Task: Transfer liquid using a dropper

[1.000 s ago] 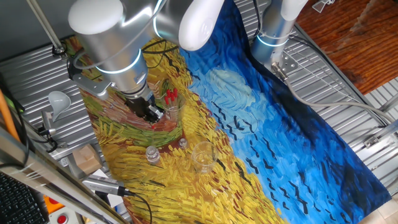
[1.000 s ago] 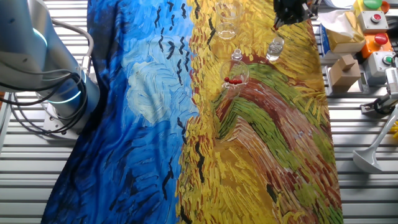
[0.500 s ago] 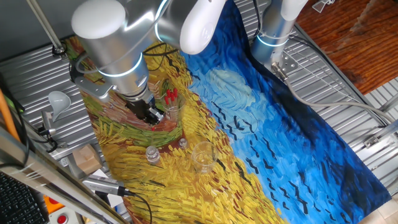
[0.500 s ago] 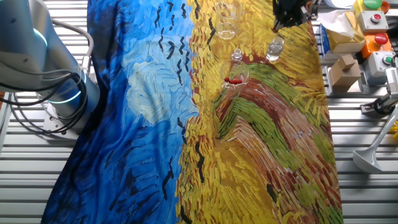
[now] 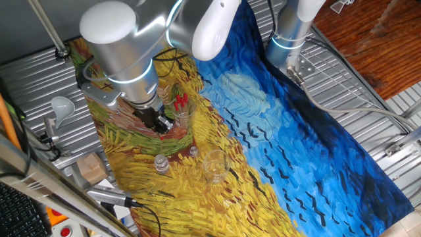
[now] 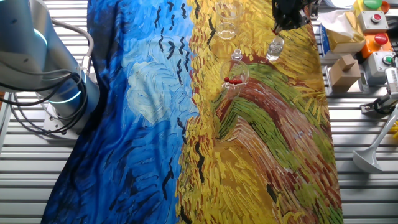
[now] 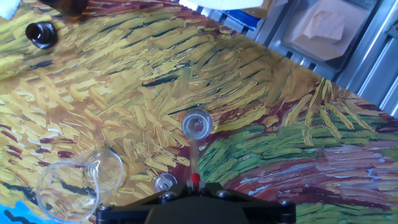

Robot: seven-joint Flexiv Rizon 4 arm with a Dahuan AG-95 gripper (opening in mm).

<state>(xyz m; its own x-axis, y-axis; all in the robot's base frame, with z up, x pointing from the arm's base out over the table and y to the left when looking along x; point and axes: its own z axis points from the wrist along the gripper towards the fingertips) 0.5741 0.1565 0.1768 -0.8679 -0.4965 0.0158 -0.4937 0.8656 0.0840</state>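
In the hand view my gripper (image 7: pixel 195 185) is shut on the dropper (image 7: pixel 194 163). Its red bulb sits between the jaws. Its thin clear tube points down toward the open mouth of a clear vial (image 7: pixel 197 124) on the painted cloth, with the tip still above it. From the fixed views the gripper (image 5: pixel 158 122) (image 6: pixel 287 14) hangs over the yellow part of the cloth. It is near the same vial (image 5: pixel 161 163) (image 6: pixel 273 48). A glass holding more red-bulbed droppers (image 5: pixel 181 105) (image 6: pixel 234 78) stands beside the hand.
A smaller vial (image 7: pixel 165 182) (image 5: pixel 194 151) and an empty glass cup (image 7: pixel 81 183) (image 5: pixel 214 164) stand close by. A dark bottle (image 7: pixel 40 34) is at the far left. Cardboard boxes (image 6: pixel 344 70) and button boxes (image 6: pixel 379 43) sit off the cloth's edge.
The arm has shifted only slightly, the hand edging down above the vial. The dropper stays held and nothing on the cloth has moved.
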